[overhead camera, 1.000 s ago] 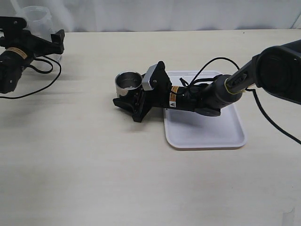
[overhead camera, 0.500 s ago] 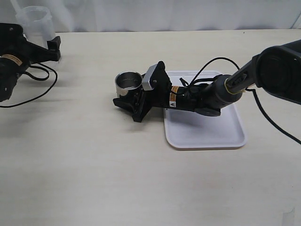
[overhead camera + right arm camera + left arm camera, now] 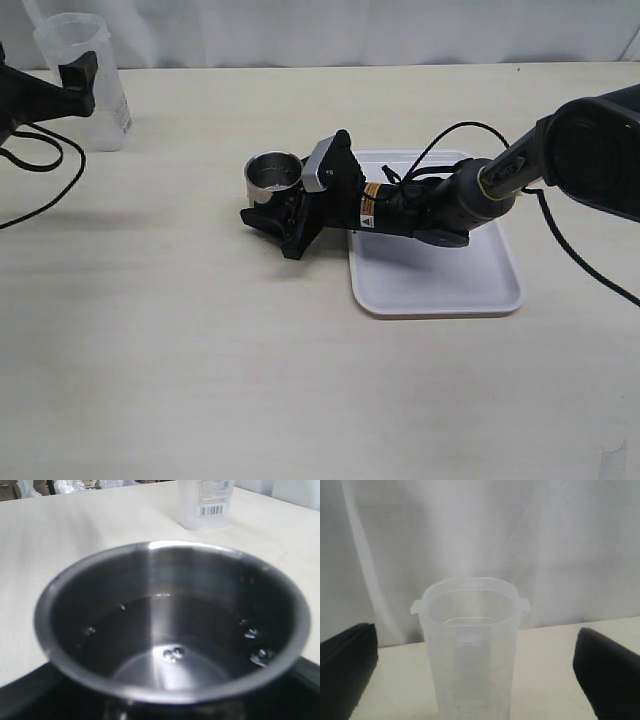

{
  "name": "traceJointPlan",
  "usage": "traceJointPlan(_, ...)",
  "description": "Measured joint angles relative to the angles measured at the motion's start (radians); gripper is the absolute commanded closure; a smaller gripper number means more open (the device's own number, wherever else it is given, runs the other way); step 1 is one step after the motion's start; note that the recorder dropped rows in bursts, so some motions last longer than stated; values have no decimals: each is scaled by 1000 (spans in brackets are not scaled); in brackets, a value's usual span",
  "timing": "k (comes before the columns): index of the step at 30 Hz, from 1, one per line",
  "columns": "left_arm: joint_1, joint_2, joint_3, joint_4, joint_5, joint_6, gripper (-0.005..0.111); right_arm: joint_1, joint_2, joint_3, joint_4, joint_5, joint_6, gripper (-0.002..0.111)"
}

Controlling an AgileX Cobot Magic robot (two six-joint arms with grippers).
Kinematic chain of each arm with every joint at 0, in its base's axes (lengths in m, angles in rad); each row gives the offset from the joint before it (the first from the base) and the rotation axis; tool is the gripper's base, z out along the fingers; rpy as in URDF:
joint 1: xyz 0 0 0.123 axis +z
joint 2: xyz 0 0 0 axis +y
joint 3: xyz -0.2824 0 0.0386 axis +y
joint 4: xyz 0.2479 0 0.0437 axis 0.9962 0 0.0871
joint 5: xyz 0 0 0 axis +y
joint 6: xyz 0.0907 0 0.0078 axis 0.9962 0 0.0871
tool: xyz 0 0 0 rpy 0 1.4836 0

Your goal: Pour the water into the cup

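The steel cup stands just left of the tray, and my right gripper is shut around its lower wall. In the right wrist view the cup fills the picture, with clear water and a few bubbles in its bottom; the right gripper shows dark beneath it. The tall translucent container stands upright at the far left of the table. My left gripper is open beside it. In the left wrist view the container stands between my wide-apart fingers, touching neither.
A white tray lies under my right forearm, right of the cup. Black cables trail over the table at the far left and across the tray. A pale curtain closes off the far side of the table.
My left gripper has drawn back to the left, away from the translucent container, which now stands free on the table. The right arm and the cup have not moved.
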State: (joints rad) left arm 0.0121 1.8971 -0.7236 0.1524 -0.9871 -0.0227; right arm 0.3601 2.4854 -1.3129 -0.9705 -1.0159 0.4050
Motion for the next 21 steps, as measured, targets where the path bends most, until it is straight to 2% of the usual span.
traceJointPlan(6, 0, -262, 101, 0, 109, 0, 2, 0, 0, 0, 2, 0, 0, 94)
traceJointPlan(11, 0, -468, 108, -2, 362, -2, 2, 0, 0, 0, 2, 0, 0, 94)
traceJointPlan(21, 0, -780, 113, -3, 761, -89, 2, 0, 0, 0, 2, 0, 0, 94)
